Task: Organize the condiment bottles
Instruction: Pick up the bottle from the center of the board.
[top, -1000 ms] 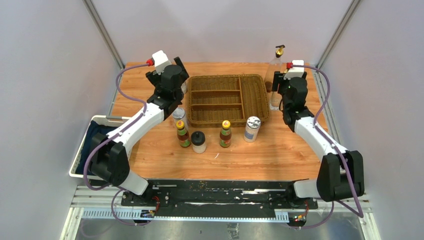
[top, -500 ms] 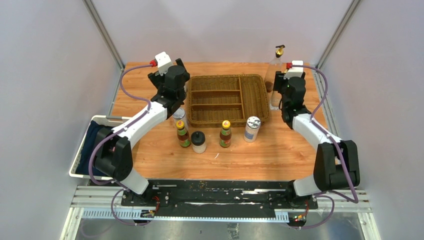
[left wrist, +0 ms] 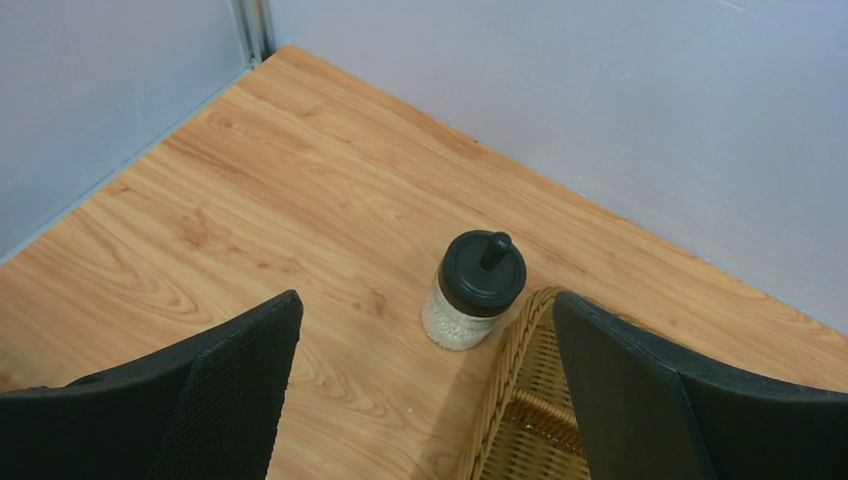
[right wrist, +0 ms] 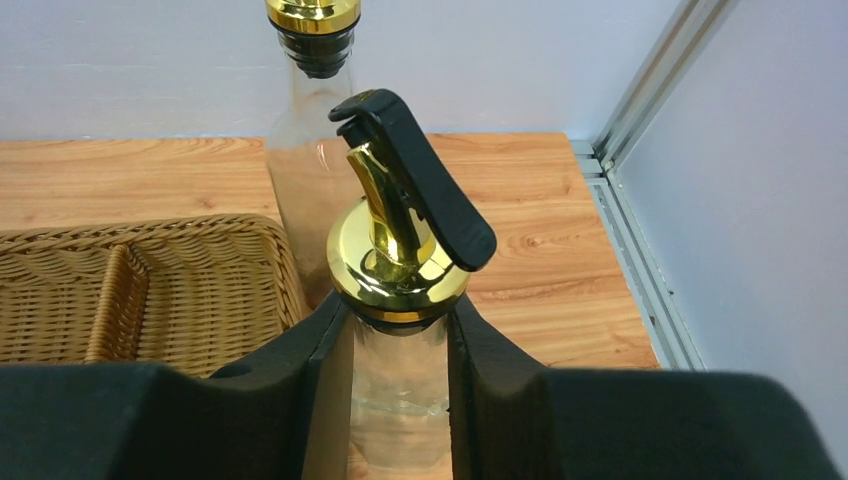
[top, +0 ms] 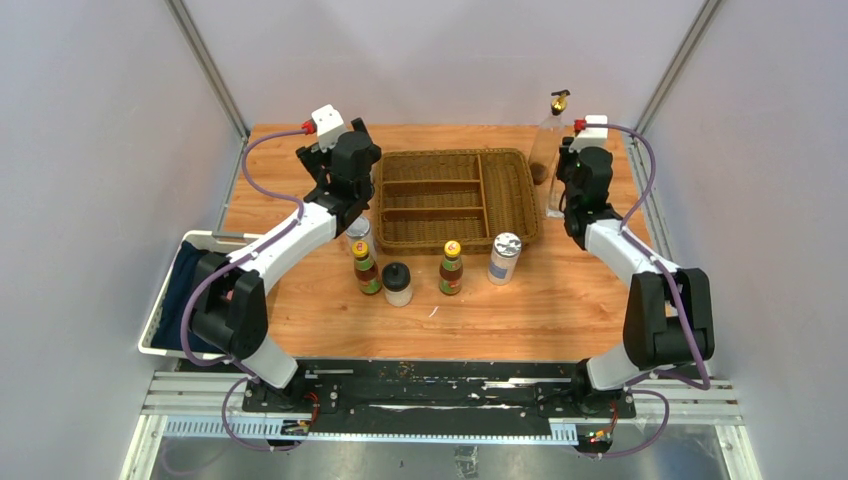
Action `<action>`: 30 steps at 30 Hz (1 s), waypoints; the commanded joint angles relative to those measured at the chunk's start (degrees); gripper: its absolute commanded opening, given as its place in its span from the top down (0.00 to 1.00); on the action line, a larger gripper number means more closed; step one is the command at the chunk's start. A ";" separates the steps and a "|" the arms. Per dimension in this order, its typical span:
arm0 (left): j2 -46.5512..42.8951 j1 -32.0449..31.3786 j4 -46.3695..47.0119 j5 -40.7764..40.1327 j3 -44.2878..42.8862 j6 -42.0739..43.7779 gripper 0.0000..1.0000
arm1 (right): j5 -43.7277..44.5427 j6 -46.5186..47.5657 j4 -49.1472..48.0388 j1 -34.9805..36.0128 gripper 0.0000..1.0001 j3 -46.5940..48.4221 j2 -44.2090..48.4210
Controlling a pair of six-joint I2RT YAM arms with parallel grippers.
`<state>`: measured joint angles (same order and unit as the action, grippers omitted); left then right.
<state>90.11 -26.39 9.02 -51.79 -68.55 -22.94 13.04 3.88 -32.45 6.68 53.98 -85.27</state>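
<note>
Cruet (right wrist: 398,275) neck pinched by right gripper (right wrist: 398,335); left gripper (left wrist: 425,310) spread wide nr black-lidded jar (left wrist: 482,275).

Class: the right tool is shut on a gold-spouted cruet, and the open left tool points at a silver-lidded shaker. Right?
No: in the left wrist view the open left tool points at a black-lidded jar; the right tool is shut on the cruet.

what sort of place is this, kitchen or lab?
Probably a lab robot cell, not a kitchen: grey walls with aluminium frame posts, two white-and-black robot arms bolted at the near edge of the wooden table, and a brown wicker divided tray staged on it.
</note>
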 commanded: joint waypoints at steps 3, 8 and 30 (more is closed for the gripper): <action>0.12 -0.33 1.53 -3.14 -0.45 -0.44 0.00 | -0.28 1.13 0.55 -0.84 1.00 2.93 -0.35; -0.43 -0.33 1.54 -3.23 -0.14 -0.59 0.00 | -0.81 1.14 1.65 -0.85 1.00 3.93 0.46; 0.33 -0.41 1.59 -4.26 0.31 -0.38 0.00 | -1.64 0.43 2.31 -0.83 1.00 6.32 1.97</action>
<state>90.11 -26.39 9.23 -53.23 -68.55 -22.92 11.86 4.08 -27.16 6.57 56.84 -85.34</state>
